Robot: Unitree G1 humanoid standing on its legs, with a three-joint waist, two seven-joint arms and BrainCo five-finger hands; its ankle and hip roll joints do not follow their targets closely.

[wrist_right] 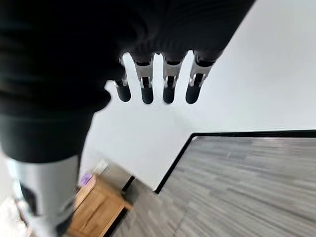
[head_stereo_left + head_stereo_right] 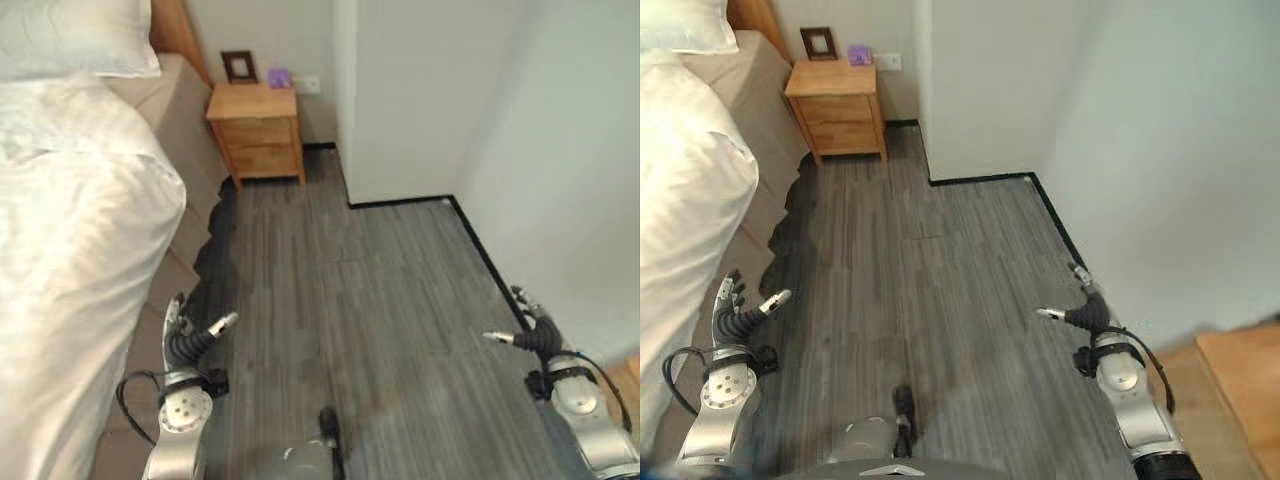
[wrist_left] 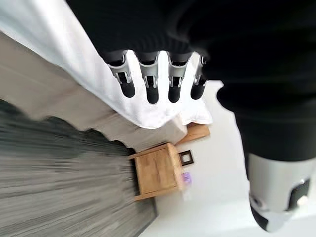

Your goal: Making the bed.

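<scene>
A bed takes up the left of the scene, with a rumpled white duvet [image 2: 70,240] hanging over its beige side [image 2: 190,130]. A white pillow [image 2: 70,35] lies at the head end. My left hand [image 2: 188,335] hovers low beside the bed's edge, fingers relaxed and holding nothing; its fingers [image 3: 153,79] stand straight against the duvet [image 3: 74,54]. Out at the lower right my right hand [image 2: 532,332] hangs over the floor near the wall, also open and holding nothing, its fingers [image 1: 158,81] straight.
A wooden nightstand [image 2: 256,125] stands by the head of the bed, carrying a dark picture frame [image 2: 239,66] and a small purple object [image 2: 279,77]. A white wall corner [image 2: 400,100] juts into the grey plank floor [image 2: 360,300]. A wall runs along the right.
</scene>
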